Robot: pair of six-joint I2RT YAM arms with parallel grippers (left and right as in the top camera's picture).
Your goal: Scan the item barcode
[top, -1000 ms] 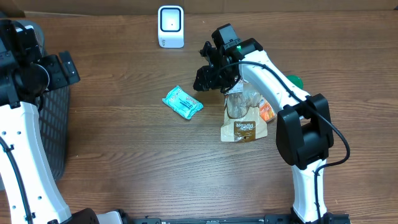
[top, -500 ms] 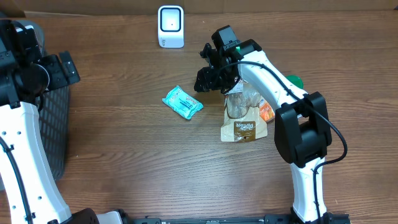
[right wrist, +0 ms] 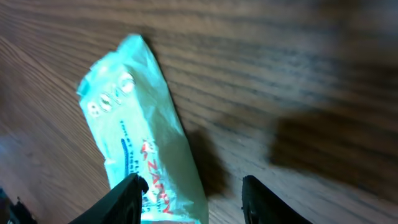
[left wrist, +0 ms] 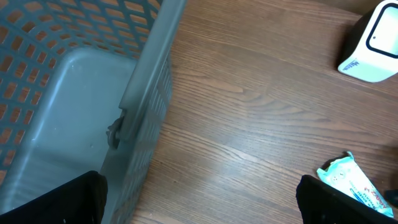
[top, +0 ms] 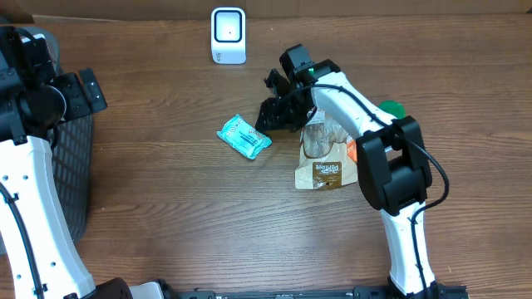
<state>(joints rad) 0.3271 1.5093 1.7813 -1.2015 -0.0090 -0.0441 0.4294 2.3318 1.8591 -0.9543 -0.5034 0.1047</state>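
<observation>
Overhead, right arm (top: 349,104) extended toward teal packet (top: 244,136)

I'm seeing matt wood-grain table (top: 166,232), crinkly glossy plastic packet (top: 244,136), smooth white plastic scanner (top: 228,35), matt grey plastic basket (left wrist: 149,74).

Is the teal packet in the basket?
No, the teal packet lies on the wooden table, well apart from the basket.

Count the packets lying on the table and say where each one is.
3. The teal packet lies mid-table; the brown pouch lies to its right, beside the right arm; an orange packet peeks out next to it. The arm may hide more.
</observation>
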